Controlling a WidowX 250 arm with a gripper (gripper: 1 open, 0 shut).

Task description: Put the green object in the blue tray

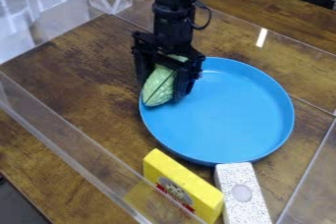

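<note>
Dark wooden tabletop fills the view, fenced by clear plastic walls. Toward the left, one black gripper [167, 74] points straight down with its jaws spread on either side of the single small light-green bumpy oval piece [159, 87], which sits at the left rim of the one round bright-blue plastic tray [243, 115], held between the jaws. Below lie one yellow rectangular block [180, 185] and one white speckled block [243, 194].
</note>
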